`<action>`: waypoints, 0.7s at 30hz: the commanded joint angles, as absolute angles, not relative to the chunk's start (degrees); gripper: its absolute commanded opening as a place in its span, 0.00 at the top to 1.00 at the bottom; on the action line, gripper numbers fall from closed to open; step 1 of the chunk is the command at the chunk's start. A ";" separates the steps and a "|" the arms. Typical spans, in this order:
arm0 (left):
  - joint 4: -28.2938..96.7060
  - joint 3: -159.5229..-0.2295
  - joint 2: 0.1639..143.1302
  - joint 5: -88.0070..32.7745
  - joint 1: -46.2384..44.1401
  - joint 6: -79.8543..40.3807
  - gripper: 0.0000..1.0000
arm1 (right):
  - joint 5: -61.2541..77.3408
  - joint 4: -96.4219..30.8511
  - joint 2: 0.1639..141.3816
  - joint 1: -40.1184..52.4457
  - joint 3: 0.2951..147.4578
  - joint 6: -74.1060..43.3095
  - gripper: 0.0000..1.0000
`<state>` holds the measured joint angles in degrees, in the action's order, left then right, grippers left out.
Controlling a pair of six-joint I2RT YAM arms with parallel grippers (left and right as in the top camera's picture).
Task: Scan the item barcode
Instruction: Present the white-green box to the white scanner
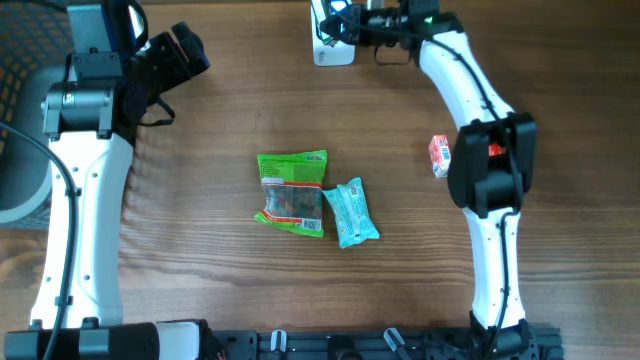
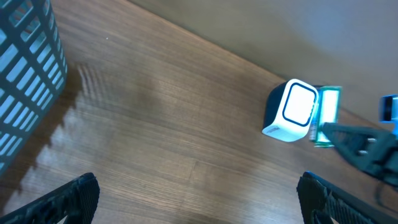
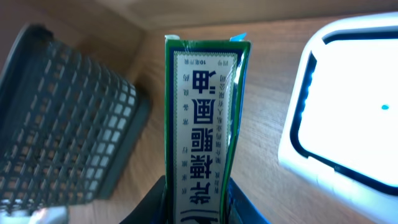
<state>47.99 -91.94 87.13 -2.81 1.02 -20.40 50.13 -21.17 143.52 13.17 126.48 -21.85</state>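
My right gripper (image 3: 199,202) is shut on the item (image 3: 204,118), a narrow green and white box with printed characters, gripped by its lower end. The box stands upright just left of the white barcode scanner (image 3: 348,118), whose window glows. No barcode shows on the face in view. In the left wrist view the item (image 2: 328,115) sits right beside the scanner (image 2: 292,111). Overhead, the right gripper (image 1: 352,22) is at the table's far edge by the scanner (image 1: 332,48). My left gripper (image 1: 185,50) hangs open and empty at the far left, its fingers (image 2: 78,196) wide apart.
A green snack packet (image 1: 293,193) and a teal packet (image 1: 352,212) lie mid-table. A small red and white packet (image 1: 439,155) lies by the right arm. A dark mesh basket (image 3: 62,118) stands left of the item, and its wall (image 2: 25,74) also shows in the left wrist view.
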 commanded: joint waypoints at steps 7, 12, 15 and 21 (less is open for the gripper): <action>47.92 -91.94 87.33 -1.83 0.95 -19.70 0.00 | 59.29 -3.09 152.53 9.32 127.48 -42.41 0.78; 47.92 -91.94 87.33 -1.83 0.95 -19.70 0.00 | 59.48 -3.31 152.53 9.17 127.48 -46.72 0.78; 47.92 -91.94 87.33 -1.83 0.95 -19.70 0.00 | 61.36 -3.27 152.53 9.10 127.48 -49.65 0.78; 47.92 -91.94 87.33 -1.83 0.95 -19.70 0.00 | 67.99 -0.43 151.41 8.91 127.48 -49.15 0.78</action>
